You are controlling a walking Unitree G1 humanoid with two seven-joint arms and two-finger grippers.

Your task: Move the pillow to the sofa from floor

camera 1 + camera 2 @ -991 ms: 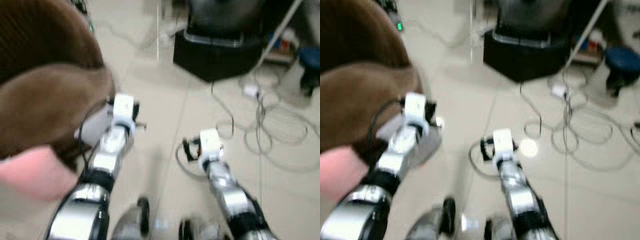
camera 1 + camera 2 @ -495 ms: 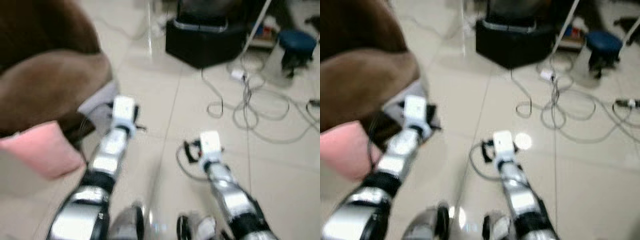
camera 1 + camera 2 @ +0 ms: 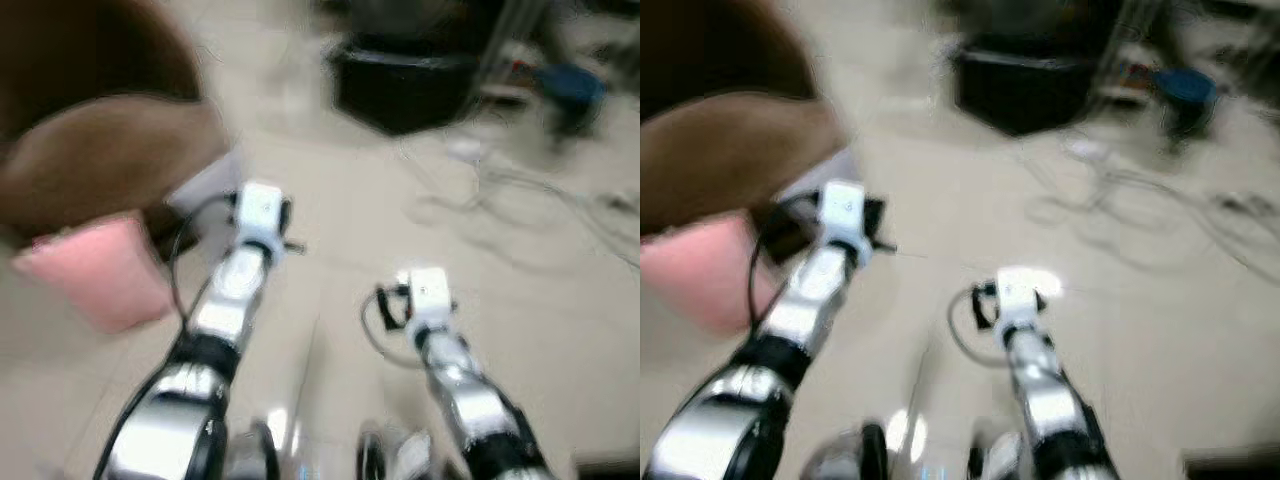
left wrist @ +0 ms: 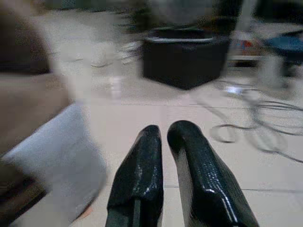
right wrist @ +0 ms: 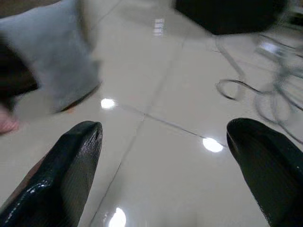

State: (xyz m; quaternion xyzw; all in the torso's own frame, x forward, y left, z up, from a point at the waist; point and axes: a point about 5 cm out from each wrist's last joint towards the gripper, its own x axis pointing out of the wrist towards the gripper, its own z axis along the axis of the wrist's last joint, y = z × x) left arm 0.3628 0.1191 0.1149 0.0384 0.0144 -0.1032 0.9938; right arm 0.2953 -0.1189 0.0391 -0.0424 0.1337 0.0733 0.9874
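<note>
A pink pillow point(image 3: 100, 275) lies on the pale tile floor at the left, against the foot of the brown sofa point(image 3: 100, 150). A grey pillow point(image 4: 57, 156) leans on the sofa's base just beyond it, also seen as the grey pillow point(image 5: 52, 61) from the right wrist. My left arm point(image 3: 235, 290) reaches forward beside the pink pillow, apart from it. The left gripper point(image 4: 163, 132) is shut with nothing in it. My right gripper point(image 5: 165, 137) hangs open over bare tiles. The head views are blurred.
A black box-shaped unit point(image 3: 420, 85) stands on the floor ahead. Loose cables point(image 3: 520, 190) sprawl over the tiles at the right, with a blue stool point(image 3: 570, 85) behind them. Bare floor lies between the two arms.
The whole picture has shifted and blurred, so the camera has moved. More of the pink pillow shows now. Both grippers have moved, keeping about the same height.
</note>
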